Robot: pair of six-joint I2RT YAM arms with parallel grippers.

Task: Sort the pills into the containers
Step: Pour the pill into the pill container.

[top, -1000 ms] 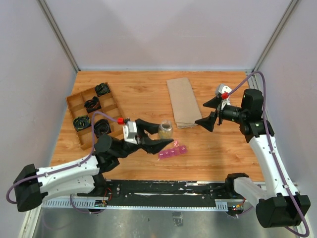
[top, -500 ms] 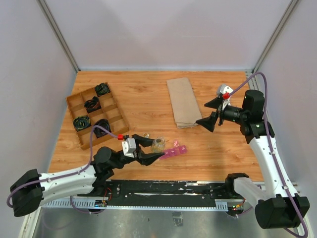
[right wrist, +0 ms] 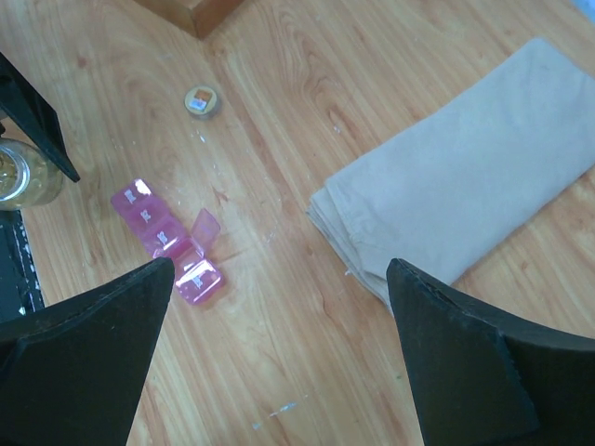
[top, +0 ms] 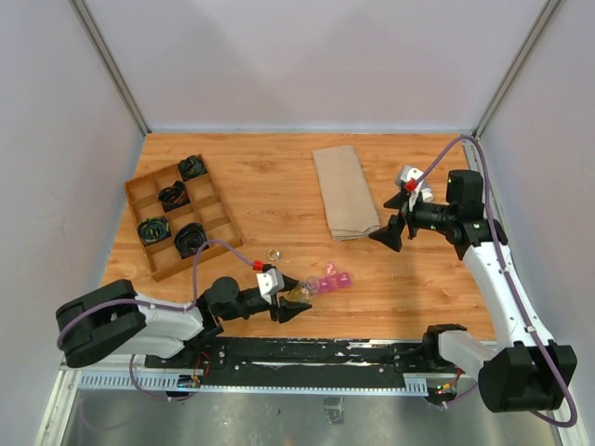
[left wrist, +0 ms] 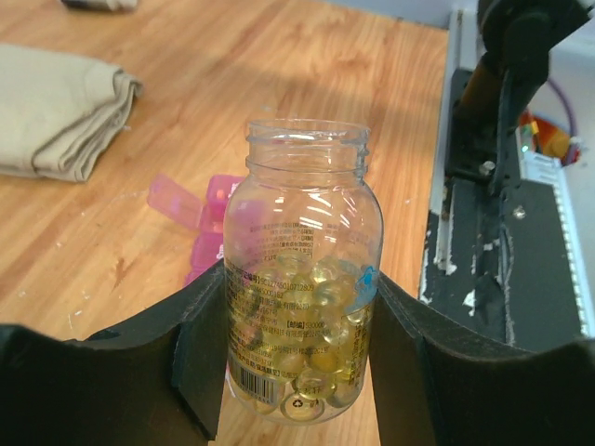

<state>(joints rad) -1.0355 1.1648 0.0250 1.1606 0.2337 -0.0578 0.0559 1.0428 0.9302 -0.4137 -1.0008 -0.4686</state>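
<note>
My left gripper [top: 290, 303] is shut on a clear uncapped bottle [top: 300, 295] of yellow softgel pills [left wrist: 311, 321], held tilted low over the table's near edge. The magenta-pink strip of containers [top: 331, 282] lies just right of and behind the bottle, with one lid standing open [right wrist: 204, 226]. The strip also shows in the left wrist view [left wrist: 212, 230] and the right wrist view [right wrist: 165, 240]. My right gripper [top: 398, 217] is open and empty, in the air to the right of the strip, and its wrist view [right wrist: 279, 344] looks down at the strip and a folded cloth.
The bottle's small round cap [top: 273, 254] lies on the wood left of the strip. A folded beige cloth [top: 346, 190] lies at the back centre. A brown wooden divided tray [top: 139, 191] with black items stands at the left.
My left arm has drawn back toward the near edge and lowered, carrying the bottle from beside the strip's far side to its near left. My right gripper has barely moved.
</note>
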